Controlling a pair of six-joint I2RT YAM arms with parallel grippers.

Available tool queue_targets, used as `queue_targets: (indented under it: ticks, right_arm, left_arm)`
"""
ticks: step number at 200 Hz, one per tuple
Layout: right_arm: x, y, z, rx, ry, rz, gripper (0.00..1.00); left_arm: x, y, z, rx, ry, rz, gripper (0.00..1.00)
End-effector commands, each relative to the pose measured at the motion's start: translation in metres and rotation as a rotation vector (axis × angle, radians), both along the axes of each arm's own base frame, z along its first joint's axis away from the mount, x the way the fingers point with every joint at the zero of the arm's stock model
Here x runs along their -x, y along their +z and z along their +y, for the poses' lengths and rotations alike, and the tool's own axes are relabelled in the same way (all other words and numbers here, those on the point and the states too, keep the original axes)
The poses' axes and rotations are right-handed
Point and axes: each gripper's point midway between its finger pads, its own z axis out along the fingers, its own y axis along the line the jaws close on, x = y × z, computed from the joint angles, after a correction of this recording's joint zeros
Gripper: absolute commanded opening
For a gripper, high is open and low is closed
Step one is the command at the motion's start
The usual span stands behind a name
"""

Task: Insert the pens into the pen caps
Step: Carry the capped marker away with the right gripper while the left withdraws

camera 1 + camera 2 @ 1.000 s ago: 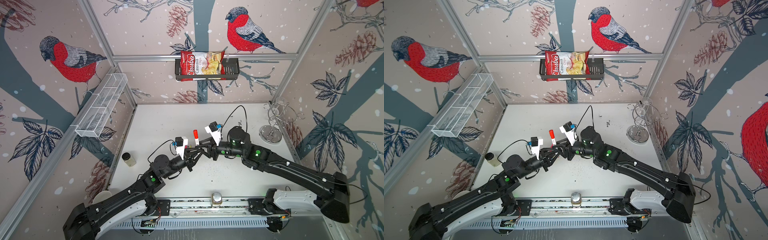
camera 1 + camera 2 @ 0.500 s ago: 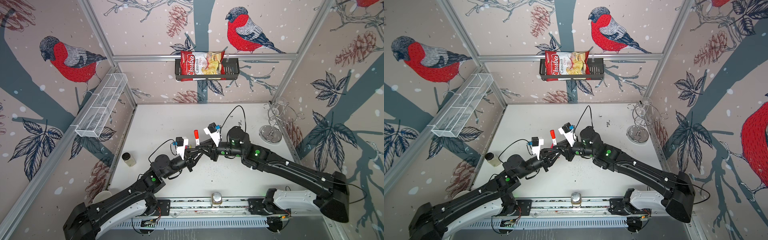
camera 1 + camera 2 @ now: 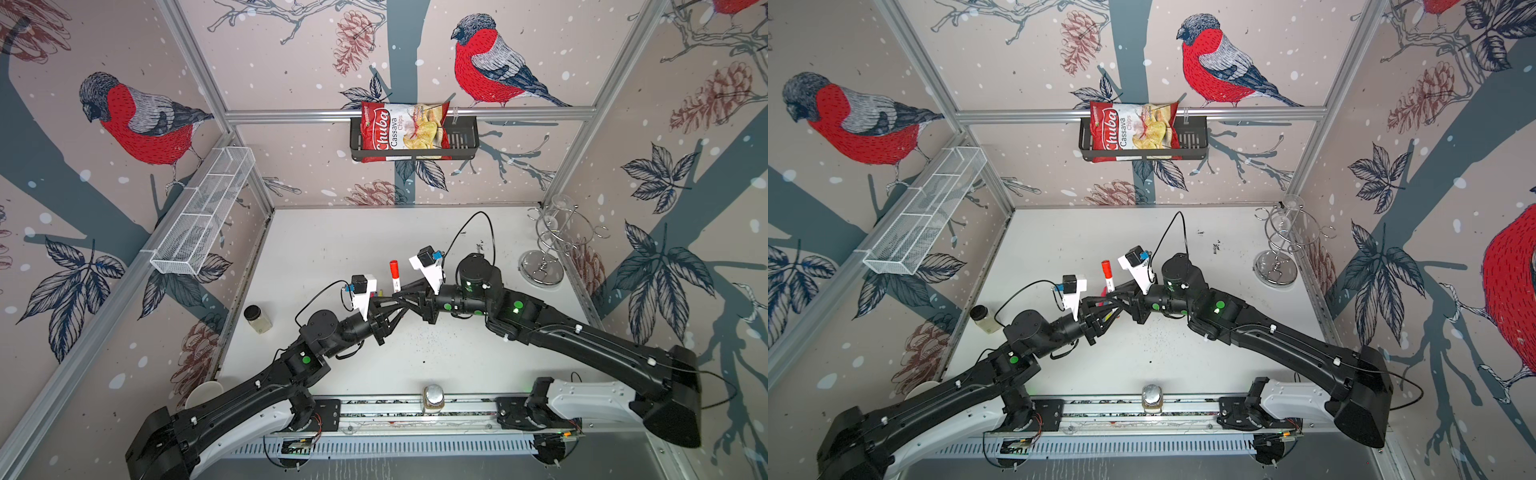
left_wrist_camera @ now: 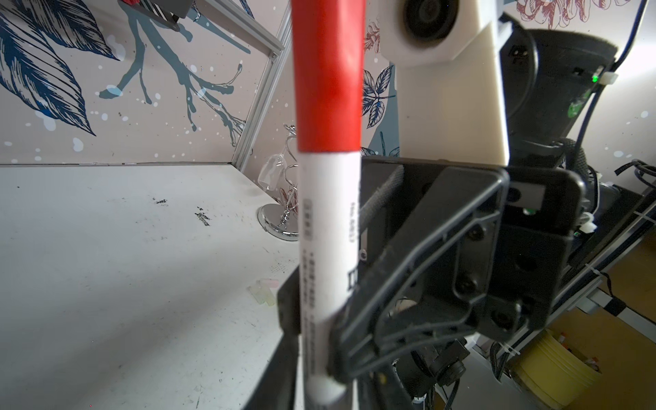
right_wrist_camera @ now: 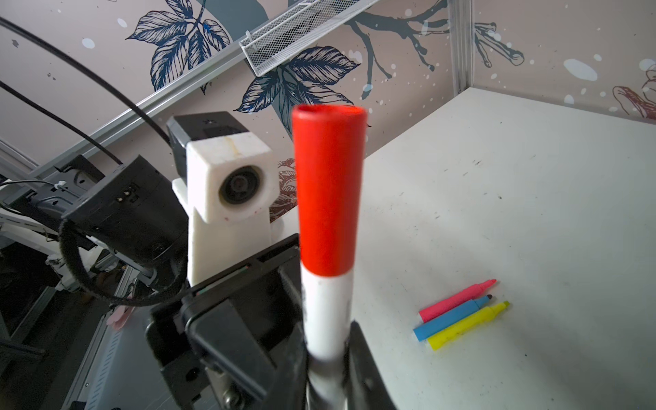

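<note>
Since a second ago the right gripper (image 5: 328, 358) has closed its fingers on the upright marker; otherwise both arms sit much where they were.

From the left: a small glass jar with a dark lid (image 3: 257, 319) stands by the wall, out of the action. Next, the left gripper (image 3: 390, 306) reaches in to the bottom of the white-barrelled marker with black print (image 4: 326, 230). Its fingers sit close against the barrel, but I cannot tell whether they are pinching it or have let go. That marker stands upright above the white table (image 3: 332, 249), mid-scene. The opaque red cap (image 4: 328, 71) is seated over its top end, snug to the barrel as far as I can see. Just right of it, the right gripper's fingers are clamped on the barrel, one on either side.

So I'd judge one pen is capped and is being passed to the right arm, probably to be set down. Three are left: a pink marker (image 5: 456, 300), a blue marker (image 5: 452, 317) and a yellow marker (image 5: 466, 324) lie side by side, touching, tips bare, on the table near the grippers. A few small translucent whitish caps (image 4: 264, 291) lie loose on the table too, none on a pen yet. Far right, a chrome wire stand (image 3: 544, 257) sits well apart.
</note>
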Motion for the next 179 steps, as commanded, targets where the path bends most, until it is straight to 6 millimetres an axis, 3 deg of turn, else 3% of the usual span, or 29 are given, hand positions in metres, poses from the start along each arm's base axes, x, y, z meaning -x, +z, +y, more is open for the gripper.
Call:
queue_targets:
  ticks: [1,40,90,149,153,179]
  right_arm:
    - [-0.015,-0.004,-0.007,0.028,-0.077,0.012,0.0]
    - [-0.035,-0.005,-0.02,0.036,-0.158,0.037,0.0]
    - [-0.084,-0.013,-0.056,0.114,-0.336,0.09,0.0]
    - [-0.123,-0.028,-0.093,0.22,-0.478,0.137,0.0]
    - [-0.128,-0.039,-0.093,0.246,-0.482,0.155,0.0]
    - [-0.141,-0.057,-0.099,0.316,-0.511,0.189,0.0]
  left_arm:
    - [-0.002,0.007,0.003,0.014,0.018,-0.02,0.45]
    - [0.0,0.001,0.006,-0.005,0.023,-0.001,0.53]
    - [-0.001,-0.007,0.018,-0.029,0.073,0.017,0.53]
    - [-0.004,-0.013,0.025,-0.064,0.113,0.026,0.53]
    - [-0.004,-0.012,0.025,-0.063,0.114,0.025,0.53]
    - [-0.005,-0.013,0.025,-0.07,0.119,0.025,0.53]
